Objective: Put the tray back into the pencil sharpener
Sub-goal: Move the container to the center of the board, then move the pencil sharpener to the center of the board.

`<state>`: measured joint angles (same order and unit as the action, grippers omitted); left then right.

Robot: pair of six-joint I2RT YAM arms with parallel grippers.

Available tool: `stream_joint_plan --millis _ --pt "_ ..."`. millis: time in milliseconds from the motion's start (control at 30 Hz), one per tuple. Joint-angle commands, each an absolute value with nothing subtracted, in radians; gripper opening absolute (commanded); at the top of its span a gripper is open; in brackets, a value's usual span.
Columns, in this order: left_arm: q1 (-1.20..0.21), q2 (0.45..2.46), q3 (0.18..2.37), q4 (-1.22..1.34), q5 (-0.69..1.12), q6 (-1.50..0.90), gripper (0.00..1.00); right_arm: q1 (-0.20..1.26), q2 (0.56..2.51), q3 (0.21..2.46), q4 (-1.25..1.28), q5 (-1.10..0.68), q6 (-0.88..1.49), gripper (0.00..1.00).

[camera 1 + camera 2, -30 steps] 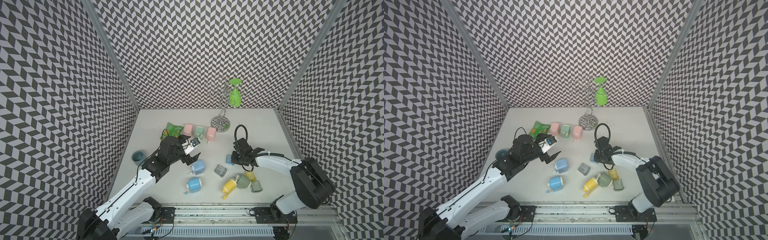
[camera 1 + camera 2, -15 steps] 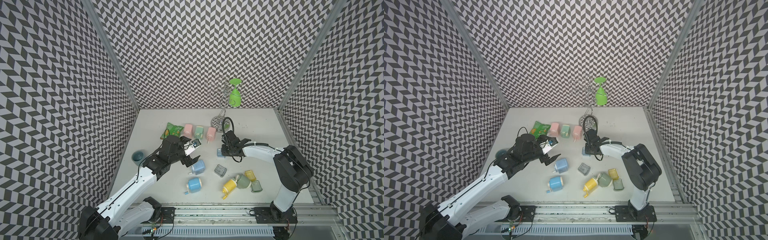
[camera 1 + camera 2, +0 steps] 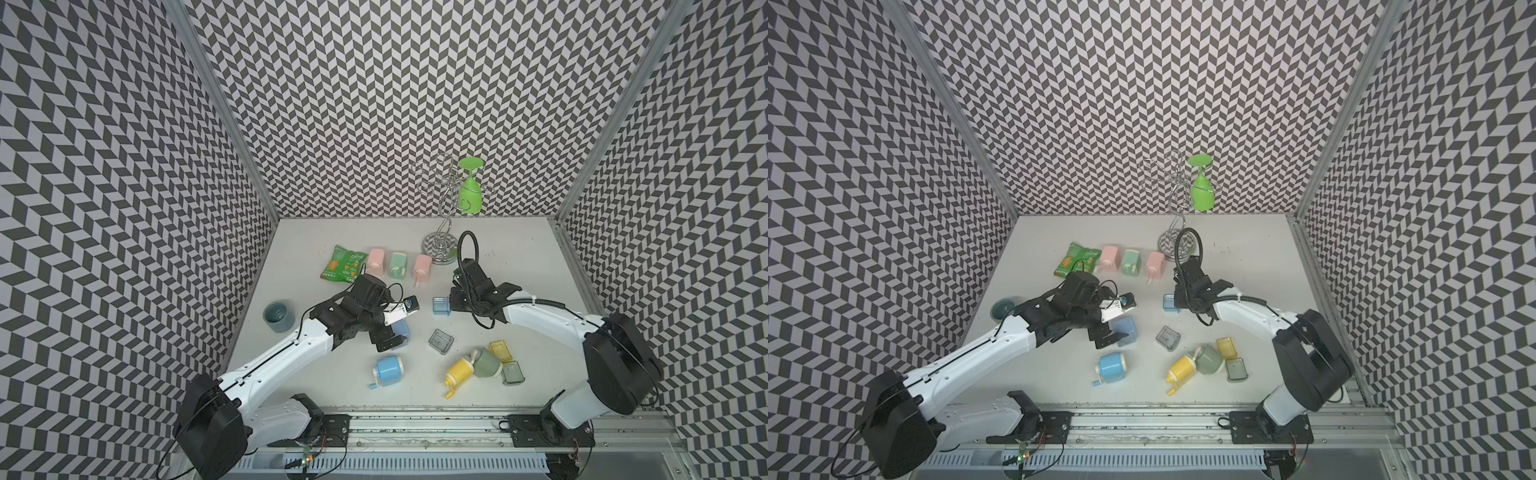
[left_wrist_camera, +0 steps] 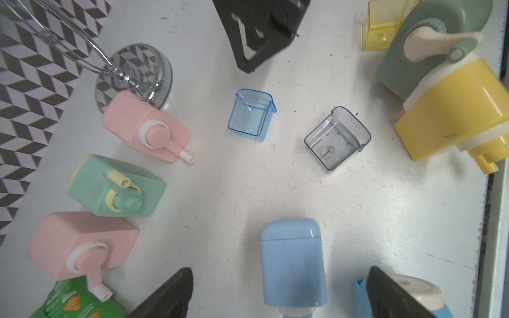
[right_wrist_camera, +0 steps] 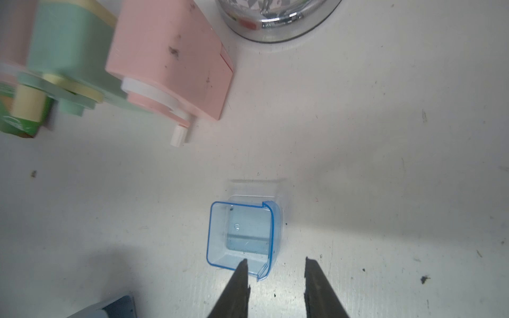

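A clear blue tray (image 3: pixel 440 306) (image 3: pixel 1169 303) lies on the white table, open side up, in both top views. My right gripper (image 5: pixel 275 260) (image 3: pixel 451 305) stands open right at it. One fingertip (image 5: pixel 243 263) overlaps the tray's (image 5: pixel 243 236) near wall and the other rests on bare table beside its corner. The light blue pencil sharpener (image 3: pixel 401 332) (image 4: pixel 293 261) lies on its side left of the tray (image 4: pixel 252 113). My left gripper (image 4: pixel 278 275) (image 3: pixel 1115 328) is wide open around it, with both fingers apart from its body.
Pink (image 3: pixel 423 266), mint (image 3: pixel 397 264) and pink (image 3: pixel 376 259) sharpeners line the back beside a green snack bag (image 3: pixel 340 270). A chrome rack (image 3: pixel 440 251) holds a green glass. Grey (image 3: pixel 440 340), yellow (image 3: pixel 498 350) and green (image 3: pixel 512 372) trays, other sharpeners (image 3: pixel 459 372) (image 3: pixel 388 371) and a cup (image 3: pixel 278 316) lie around.
My right arm swung left and toward the back, carrying the blue tray a little that way, and its jaws went from shut to apart. The left gripper stayed open by the blue sharpener.
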<state>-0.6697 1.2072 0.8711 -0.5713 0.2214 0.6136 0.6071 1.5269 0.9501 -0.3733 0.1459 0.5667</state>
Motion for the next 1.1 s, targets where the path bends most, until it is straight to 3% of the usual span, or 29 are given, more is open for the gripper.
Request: stream_joint_plan --millis 0,300,900,1067 --pt "-0.679 1.245 0.908 -0.604 0.218 0.605 1.00 0.604 1.461 0.888 -0.315 0.168 0.604 0.35" --pt "-0.689 1.341 0.911 -0.591 0.181 0.629 0.96 0.597 1.335 0.780 -0.277 0.162 0.653 0.35" --pt "-0.668 1.424 0.894 -0.569 0.142 0.698 0.78 0.597 1.327 0.773 -0.296 0.179 0.650 0.34" --pt "-0.652 1.435 0.888 -0.573 0.161 0.701 0.78 0.597 1.339 0.782 -0.293 0.175 0.644 0.34"
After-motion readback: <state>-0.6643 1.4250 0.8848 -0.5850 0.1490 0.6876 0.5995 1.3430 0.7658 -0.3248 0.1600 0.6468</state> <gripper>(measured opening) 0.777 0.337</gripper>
